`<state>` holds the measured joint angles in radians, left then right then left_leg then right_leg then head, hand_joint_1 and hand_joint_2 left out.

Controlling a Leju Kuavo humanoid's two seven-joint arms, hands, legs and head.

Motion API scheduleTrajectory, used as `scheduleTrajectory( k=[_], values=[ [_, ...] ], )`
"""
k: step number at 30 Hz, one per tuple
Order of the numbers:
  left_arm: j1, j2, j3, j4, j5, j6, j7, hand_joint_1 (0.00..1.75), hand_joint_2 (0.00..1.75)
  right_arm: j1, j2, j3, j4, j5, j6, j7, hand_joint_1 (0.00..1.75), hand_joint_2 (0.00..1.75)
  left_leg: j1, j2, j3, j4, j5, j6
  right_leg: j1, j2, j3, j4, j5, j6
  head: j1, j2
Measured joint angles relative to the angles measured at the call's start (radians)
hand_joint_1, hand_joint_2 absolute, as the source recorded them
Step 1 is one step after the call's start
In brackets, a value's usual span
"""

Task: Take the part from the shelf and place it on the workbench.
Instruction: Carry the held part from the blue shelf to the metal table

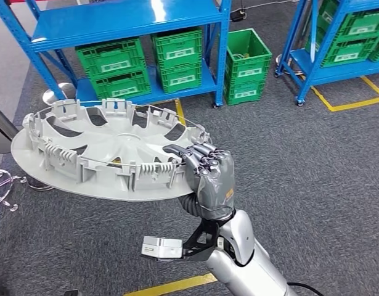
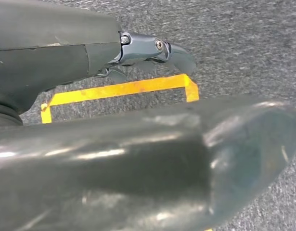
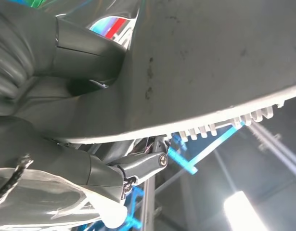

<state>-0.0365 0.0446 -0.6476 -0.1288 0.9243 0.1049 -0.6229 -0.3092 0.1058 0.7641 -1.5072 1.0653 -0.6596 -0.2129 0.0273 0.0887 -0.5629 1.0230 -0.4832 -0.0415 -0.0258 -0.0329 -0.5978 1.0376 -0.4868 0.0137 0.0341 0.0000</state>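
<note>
You are carrying the large round grey plastic wheel cover [image 1: 103, 151] in the robot's right hand [image 1: 211, 179], which is grasping it at its right-hand rim, dark fingers [image 1: 196, 153] curling over the ribbed inner face and the thumb underneath. The cover is lying roughly flat, inner side up, hanging out to the left of the hand above the grey carpet floor [image 1: 317, 172], well clear of the blue steel shelf [image 1: 127, 24] at the far side with its green plastic crates [image 1: 114, 66]. In the right wrist view the smooth outer face of the cover [image 3: 219, 62] is pressing close against the hand [image 3: 66, 86].

Your left hand [image 2: 153, 48] is hanging over the carpet and a yellow floor line [image 2: 121, 87], holding nothing that I can see; whether its fingers are spread or curled I cannot tell.

Judging by its thin shell and open spokes, the cover is probably light but wide, so a one-sided grip is leaving a long unsupported overhang and it is likely to sag or swing as you are turning. The plastic looks stiff enough to hold shape, yet the small clips around the rim seem fragile and the outer face looks slick. Keep gripping on the solid rim between clips, not on a spoke. The workbench is not in view, so the placing is not yet done.
</note>
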Motion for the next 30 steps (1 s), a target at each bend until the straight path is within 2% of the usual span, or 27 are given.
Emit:
scheduleTrajectory(
  k=[2, 3, 4, 5, 6, 7, 8, 10, 12, 14, 15, 16, 18, 19, 20, 21, 22, 23, 24, 25, 26, 27, 29, 30],
  values=[
    [-0.001, 0.000, 0.000, 0.000, 0.000, 0.000, 0.000, 0.00, 0.00, -0.001, 0.001, 0.000, 0.000, 0.000, 0.000, 0.000, 1.75, 1.75, 0.003, -0.044, -0.030, 0.080, -0.060, -0.002, 0.000, 0.021, -0.003, -0.002, 0.006, -0.014, -0.004, 0.000],
    [-0.001, 0.000, -0.001, 0.001, 0.000, 0.000, 0.000, 0.00, 0.00, -0.001, 0.001, 0.000, 0.000, 0.001, 0.000, 0.000, 1.75, 1.75, 0.002, -0.065, -0.058, 0.147, -0.098, 0.000, 0.002, 0.032, -0.005, -0.002, 0.008, -0.019, -0.006, 0.000],
    [0.000, 0.000, -0.001, 0.001, 0.000, 0.000, 0.000, 0.00, 0.00, -0.001, 0.002, 0.000, 0.001, 0.001, 0.000, 0.000, 1.75, 1.75, 0.000, -0.076, -0.087, 0.215, -0.128, 0.003, 0.005, 0.045, -0.008, -0.002, 0.009, -0.023, -0.008, 0.000],
    [0.001, 0.000, -0.001, 0.001, 0.001, 0.000, 0.000, 0.00, 0.00, 0.000, 0.002, 0.000, 0.002, 0.001, 0.000, 0.000, 1.75, 1.75, -0.002, -0.080, -0.108, 0.262, -0.141, 0.007, 0.008, 0.058, -0.010, -0.002, 0.011, -0.026, -0.009, 0.000],
    [0.002, -0.001, -0.001, 0.001, 0.001, 0.000, 0.000, 0.00, 0.00, 0.001, 0.002, 0.000, 0.003, 0.001, 0.000, 0.000, 1.75, 1.75, -0.004, -0.083, -0.113, 0.274, -0.134, 0.012, 0.011, 0.073, -0.011, -0.002, 0.013, -0.028, -0.008, 0.000],
    [0.003, -0.001, -0.001, 0.001, 0.002, 0.000, 0.000, 0.00, 0.00, 0.001, 0.002, 0.000, 0.004, 0.001, 0.000, 0.000, 1.75, 1.75, -0.007, -0.087, -0.101, 0.249, -0.110, 0.019, 0.014, 0.087, -0.011, -0.002, 0.014, -0.029, -0.008, 0.000],
    [0.003, -0.001, -0.001, 0.001, 0.002, 0.000, 0.000, 0.00, 0.00, 0.002, 0.002, 0.000, 0.005, 0.001, 0.000, -0.001, 1.75, 1.75, -0.010, -0.097, -0.074, 0.193, -0.074, 0.029, 0.016, 0.101, -0.011, -0.002, 0.016, -0.028, -0.008, 0.000],
    [0.002, 0.000, -0.002, 0.002, 0.003, 0.000, 0.000, 0.00, 0.00, 0.001, 0.003, 0.000, 0.005, 0.001, 0.000, -0.001, 1.75, 1.75, -0.014, -0.141, -0.017, 0.070, -0.022, 0.051, 0.018, 0.126, -0.013, -0.001, 0.020, -0.024, -0.007, 0.000],
    [0.001, 0.002, -0.004, 0.003, 0.006, 0.000, -0.001, 0.00, 0.00, -0.001, 0.004, 0.000, 0.005, 0.001, 0.000, -0.002, 1.75, 1.75, -0.017, -0.166, 0.008, 0.013, -0.014, 0.059, 0.015, 0.148, -0.021, -0.001, 0.027, -0.014, -0.008, 0.000],
    [-0.001, 0.001, -0.006, 0.003, 0.009, 0.000, -0.002, 0.00, 0.00, 0.000, 0.005, 0.000, 0.005, 0.001, 0.000, -0.002, 1.75, 1.75, -0.016, -0.148, 0.011, -0.002, -0.010, 0.056, 0.011, 0.164, -0.031, -0.004, 0.035, 0.001, -0.009, 0.000],
    [-0.003, 0.000, -0.006, 0.003, 0.010, 0.000, -0.002, 0.00, 0.00, 0.000, 0.005, 0.000, 0.005, 0.001, 0.000, -0.003, 1.75, 1.75, -0.014, -0.136, 0.013, -0.010, -0.004, 0.055, 0.013, 0.151, -0.038, 0.000, 0.031, 0.007, -0.008, 0.000],
    [-0.003, -0.001, -0.006, 0.003, 0.010, 0.000, -0.002, 0.00, 0.00, 0.000, 0.005, 0.000, 0.006, 0.001, 0.000, -0.003, 1.75, 1.75, -0.012, -0.124, 0.013, -0.017, 0.002, 0.056, 0.015, 0.126, -0.051, 0.020, 0.015, 0.012, -0.004, 0.000],
    [-0.002, -0.002, -0.007, 0.003, 0.010, 0.000, -0.003, 0.00, 0.00, -0.001, 0.005, 0.002, 0.006, 0.001, 0.000, -0.004, 1.75, 1.75, -0.012, -0.096, 0.012, -0.024, 0.008, 0.058, 0.017, 0.063, -0.098, 0.121, -0.047, 0.021, 0.002, 0.000],
    [0.000, -0.002, -0.007, 0.003, 0.010, 0.000, -0.003, 0.00, 0.00, -0.001, 0.005, 0.002, 0.007, 0.001, 0.000, -0.005, 1.75, 1.75, -0.013, -0.081, 0.009, -0.024, 0.009, 0.059, 0.016, 0.048, -0.126, 0.186, -0.079, 0.025, 0.003, 0.000],
    [0.002, -0.002, -0.007, 0.003, 0.011, 0.000, -0.003, 0.00, 0.00, -0.001, 0.005, 0.003, 0.008, 0.001, 0.000, -0.005, 1.75, 1.75, -0.014, -0.066, 0.008, -0.024, 0.009, 0.059, 0.015, 0.041, -0.145, 0.237, -0.098, 0.028, 0.003, 0.000],
    [0.003, -0.001, -0.008, 0.003, 0.011, 0.000, -0.003, 0.00, 0.00, 0.000, 0.005, 0.003, 0.009, 0.001, 0.000, -0.005, 1.75, 1.75, -0.014, -0.052, 0.007, -0.024, 0.010, 0.058, 0.014, 0.037, -0.149, 0.256, -0.100, 0.031, 0.004, 0.000],
    [0.003, -0.002, -0.008, 0.003, 0.012, 0.000, -0.003, 0.00, 0.00, 0.001, 0.005, 0.003, 0.010, 0.001, 0.000, -0.005, 1.75, 1.75, -0.015, -0.038, 0.007, -0.023, 0.010, 0.058, 0.014, 0.033, -0.132, 0.235, -0.085, 0.032, 0.004, 0.000],
    [0.002, -0.002, -0.009, 0.003, 0.013, 0.000, -0.003, 0.00, 0.00, 0.001, 0.005, 0.003, 0.011, 0.001, 0.000, -0.005, 1.75, 1.75, -0.015, -0.026, 0.007, -0.023, 0.010, 0.057, 0.014, 0.023, -0.095, 0.179, -0.058, 0.031, 0.004, 0.000],
    [0.001, -0.003, -0.011, 0.003, 0.015, 0.000, -0.003, 0.00, 0.00, 0.000, 0.005, 0.003, 0.011, 0.002, 0.000, -0.006, 1.75, 1.75, -0.016, -0.015, 0.007, -0.021, 0.009, 0.054, 0.016, 0.002, -0.051, 0.105, -0.035, 0.029, 0.004, 0.000],
    [0.000, -0.003, -0.014, 0.003, 0.017, 0.000, -0.003, 0.00, 0.00, -0.001, 0.005, 0.003, 0.011, 0.003, 0.000, -0.006, 1.75, 1.75, -0.018, -0.005, 0.007, -0.019, 0.008, 0.050, 0.018, -0.016, -0.012, 0.042, -0.018, 0.023, 0.003, 0.000],
    [-0.001, -0.003, -0.017, 0.003, 0.020, 0.000, -0.003, 0.00, 0.00, -0.003, 0.006, 0.003, 0.012, 0.004, -0.001, -0.007, 1.75, 1.75, -0.021, 0.004, 0.007, -0.016, 0.008, 0.045, 0.021, -0.029, 0.014, -0.002, -0.008, 0.015, 0.002, 0.000],
    [-0.002, -0.003, -0.020, 0.004, 0.023, 0.000, -0.003, 0.00, 0.00, -0.004, 0.006, 0.003, 0.012, 0.006, -0.001, -0.008, 1.75, 1.75, -0.024, 0.012, 0.006, -0.015, 0.008, 0.040, 0.024, -0.034, 0.024, -0.021, -0.007, 0.007, 0.002, 0.000],
    [-0.004, -0.003, -0.024, 0.004, 0.028, 0.000, -0.003, 0.00, 0.00, -0.005, 0.007, 0.003, 0.013, 0.010, -0.001, -0.008, 1.75, 1.75, -0.025, 0.028, 0.007, -0.014, 0.009, 0.030, 0.026, -0.013, 0.021, -0.023, 0.000, -0.009, 0.001, 0.000],
    [-0.005, -0.003, -0.026, 0.004, 0.030, 0.000, -0.003, 0.00, 0.00, -0.005, 0.007, 0.003, 0.013, 0.013, -0.001, -0.008, 1.75, 1.75, -0.023, 0.021, 0.006, -0.010, 0.003, 0.025, 0.024, -0.004, 0.020, -0.025, 0.004, -0.016, 0.001, 0.000]
  ],
)
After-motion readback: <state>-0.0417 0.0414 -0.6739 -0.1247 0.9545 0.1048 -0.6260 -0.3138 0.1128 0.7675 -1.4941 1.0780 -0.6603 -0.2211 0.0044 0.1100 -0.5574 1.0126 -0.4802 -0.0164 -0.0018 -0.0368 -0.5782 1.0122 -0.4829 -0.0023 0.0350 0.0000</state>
